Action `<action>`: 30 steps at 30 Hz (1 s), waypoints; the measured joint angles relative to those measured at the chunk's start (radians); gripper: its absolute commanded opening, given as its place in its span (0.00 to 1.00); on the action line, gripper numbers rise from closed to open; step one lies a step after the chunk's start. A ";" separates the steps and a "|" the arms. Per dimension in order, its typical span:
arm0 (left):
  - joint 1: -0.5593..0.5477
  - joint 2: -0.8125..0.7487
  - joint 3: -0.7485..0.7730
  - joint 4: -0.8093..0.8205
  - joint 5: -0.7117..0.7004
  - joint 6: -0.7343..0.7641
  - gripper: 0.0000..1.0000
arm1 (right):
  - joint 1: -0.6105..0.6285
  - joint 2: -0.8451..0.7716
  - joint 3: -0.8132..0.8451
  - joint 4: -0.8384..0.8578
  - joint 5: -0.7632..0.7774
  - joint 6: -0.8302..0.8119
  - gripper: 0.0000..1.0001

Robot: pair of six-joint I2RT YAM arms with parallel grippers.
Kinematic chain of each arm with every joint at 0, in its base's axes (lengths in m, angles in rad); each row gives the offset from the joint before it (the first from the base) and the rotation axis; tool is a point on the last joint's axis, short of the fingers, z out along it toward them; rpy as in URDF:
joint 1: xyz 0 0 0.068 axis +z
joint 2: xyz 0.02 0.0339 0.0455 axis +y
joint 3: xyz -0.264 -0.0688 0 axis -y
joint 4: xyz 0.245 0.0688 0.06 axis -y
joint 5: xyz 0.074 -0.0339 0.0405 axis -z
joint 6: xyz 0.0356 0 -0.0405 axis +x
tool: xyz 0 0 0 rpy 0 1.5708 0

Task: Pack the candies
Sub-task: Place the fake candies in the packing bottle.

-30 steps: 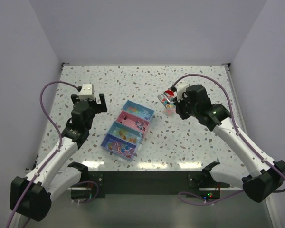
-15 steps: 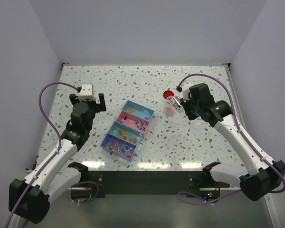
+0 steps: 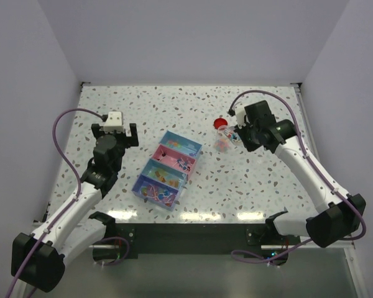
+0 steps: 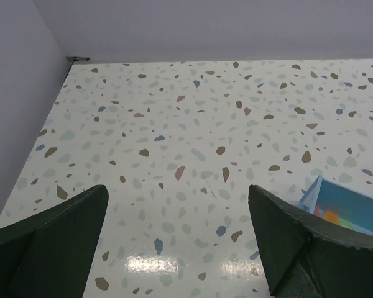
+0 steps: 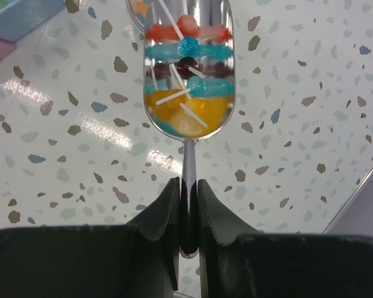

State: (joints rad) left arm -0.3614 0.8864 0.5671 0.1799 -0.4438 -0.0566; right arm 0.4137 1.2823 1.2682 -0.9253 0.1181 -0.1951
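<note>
My right gripper (image 5: 188, 183) is shut on the thin handle of a metal scoop (image 5: 186, 74). The scoop carries candies (image 5: 186, 112) in orange, blue and red, with white sticks among them. From above, the scoop (image 3: 224, 141) hangs over the table right of the tray, and the right gripper (image 3: 239, 133) is just to the right of it. The tray (image 3: 154, 184) has blue, pink and teal compartments with small mixed candies (image 3: 163, 179) in them. My left gripper (image 4: 177, 189) stands wide open over bare table left of the tray, holding nothing. The left gripper (image 3: 115, 131) is apart from the tray.
A round red lid (image 3: 221, 123) lies on the table just behind the scoop. The tray's blue corner (image 4: 354, 214) shows at the right of the left wrist view. Walls close the table at the back and both sides.
The right wrist has turned and drawn a little to the right, carrying the scoop with it beside the red lid. The left arm has hardly moved.
</note>
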 measured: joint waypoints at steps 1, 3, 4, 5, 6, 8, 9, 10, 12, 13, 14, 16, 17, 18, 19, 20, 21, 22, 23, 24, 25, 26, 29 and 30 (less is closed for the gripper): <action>0.000 0.000 0.000 0.001 -0.003 0.002 1.00 | 0.000 0.008 0.011 -0.006 -0.001 -0.005 0.00; 0.000 0.001 -0.003 0.006 -0.006 0.005 1.00 | -0.001 0.023 0.032 -0.019 -0.004 -0.013 0.00; 0.000 0.003 -0.003 0.008 -0.007 0.009 1.00 | -0.001 0.030 0.043 -0.027 -0.005 -0.016 0.00; 0.000 0.004 -0.003 0.011 -0.008 0.013 1.00 | -0.001 0.037 0.054 -0.035 -0.005 -0.019 0.00; 0.000 0.005 -0.005 0.015 -0.008 0.016 1.00 | -0.001 0.045 0.064 -0.045 -0.005 -0.024 0.00; 0.000 0.007 -0.005 0.019 -0.010 0.018 1.00 | -0.001 0.055 0.080 -0.061 -0.006 -0.029 0.00; 0.000 0.008 -0.005 0.022 -0.010 0.020 1.00 | -0.001 0.060 0.086 -0.068 -0.005 -0.032 0.00; 0.000 0.009 -0.005 0.024 -0.011 0.021 1.00 | -0.001 0.066 0.094 -0.077 -0.005 -0.034 0.00; 0.000 0.011 -0.006 0.029 -0.011 0.025 1.00 | -0.001 0.072 0.107 -0.094 -0.005 -0.039 0.00; 0.000 0.012 -0.007 0.032 -0.011 0.025 1.00 | -0.001 0.074 0.114 -0.104 -0.005 -0.042 0.00; 0.000 0.013 -0.008 0.035 -0.011 0.025 1.00 | -0.001 0.076 0.122 -0.114 -0.005 -0.045 0.00; 0.000 0.015 -0.009 0.037 -0.011 0.026 1.00 | -0.001 0.082 0.142 -0.130 -0.005 -0.050 0.00; 0.000 0.016 -0.009 0.038 -0.011 0.026 1.00 | -0.001 0.084 0.152 -0.138 -0.005 -0.053 0.00; 0.000 0.017 -0.009 0.038 -0.011 0.027 1.00 | -0.001 0.086 0.159 -0.144 -0.005 -0.056 0.00; 0.000 0.017 -0.009 0.039 -0.011 0.028 1.00 | -0.001 0.086 0.163 -0.149 -0.005 -0.058 0.00; 0.000 0.018 -0.009 0.039 -0.011 0.029 1.00 | -0.002 0.087 0.166 -0.158 -0.005 -0.061 0.00; 0.000 0.018 -0.009 0.040 -0.011 0.029 1.00 | -0.002 0.087 0.170 -0.166 -0.005 -0.062 0.00; 0.000 0.018 -0.009 0.041 -0.011 0.033 1.00 | -0.002 0.087 0.172 -0.172 -0.005 -0.064 0.00; 0.000 0.018 -0.009 0.041 -0.011 0.034 1.00 | -0.002 0.087 0.175 -0.179 -0.005 -0.066 0.00; 0.000 0.018 -0.009 0.041 -0.011 0.035 1.00 | -0.002 0.088 0.179 -0.185 -0.005 -0.068 0.00; 0.000 0.018 -0.009 0.042 -0.011 0.035 1.00 | -0.002 0.090 0.182 -0.191 -0.005 -0.069 0.00; 0.000 0.018 -0.009 0.042 -0.011 0.036 1.00 | -0.002 0.092 0.187 -0.196 -0.005 -0.072 0.00; 0.000 0.018 -0.009 0.042 -0.011 0.038 1.00 | -0.002 0.101 0.197 -0.210 -0.004 -0.077 0.00; 0.000 0.018 -0.009 0.042 -0.011 0.041 1.00 | -0.002 0.106 0.201 -0.216 -0.004 -0.079 0.00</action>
State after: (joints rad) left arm -0.3614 0.9043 0.5579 0.2218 -0.4549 -0.0158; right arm 0.4122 1.3880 1.4696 -1.1416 0.1139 -0.2741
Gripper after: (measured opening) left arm 0.997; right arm 0.132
